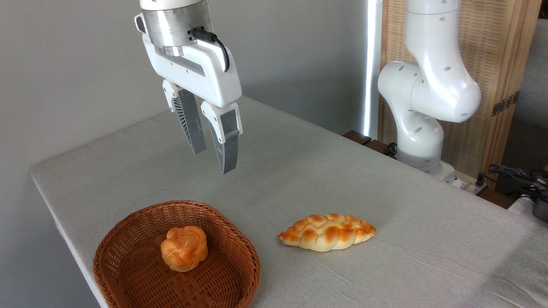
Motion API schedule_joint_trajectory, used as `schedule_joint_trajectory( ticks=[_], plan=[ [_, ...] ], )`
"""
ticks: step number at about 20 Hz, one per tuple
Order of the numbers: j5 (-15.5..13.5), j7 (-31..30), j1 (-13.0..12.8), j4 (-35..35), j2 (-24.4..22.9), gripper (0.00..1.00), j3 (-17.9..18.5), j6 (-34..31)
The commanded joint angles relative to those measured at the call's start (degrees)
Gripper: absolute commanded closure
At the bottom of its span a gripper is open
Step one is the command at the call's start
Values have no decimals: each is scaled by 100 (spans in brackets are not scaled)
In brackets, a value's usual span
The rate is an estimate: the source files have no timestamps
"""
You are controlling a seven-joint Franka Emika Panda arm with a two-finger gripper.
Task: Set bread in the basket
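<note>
Nearest me, the basket (128, 239) holds a small round bun (184, 248). Just right of it the bread (327, 232) lies flat on the desk (299, 171) (outside the basket). Farther back my tool (212, 152) hangs above, fingers apart, empty.

Basket (128, 239) near rim cut off by bottom edge. Arm (432, 85) cut off at top edge, above gripper (212, 160) wrist too. Worktop (385, 192) runs past right, bottom edges. Cables (513, 175) far right, too small to tell.
</note>
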Motion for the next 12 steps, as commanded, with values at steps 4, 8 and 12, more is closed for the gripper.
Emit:
schedule_joint_trajectory(
  ticks=[4,8,12],
  plan=[
    [-17,110,14,-137,-119,0,32,-82],
    [-8,128,14,-145,-127,0,23,-73],
    [-8,407,14,-583,-399,0,32,110]
  ],
)
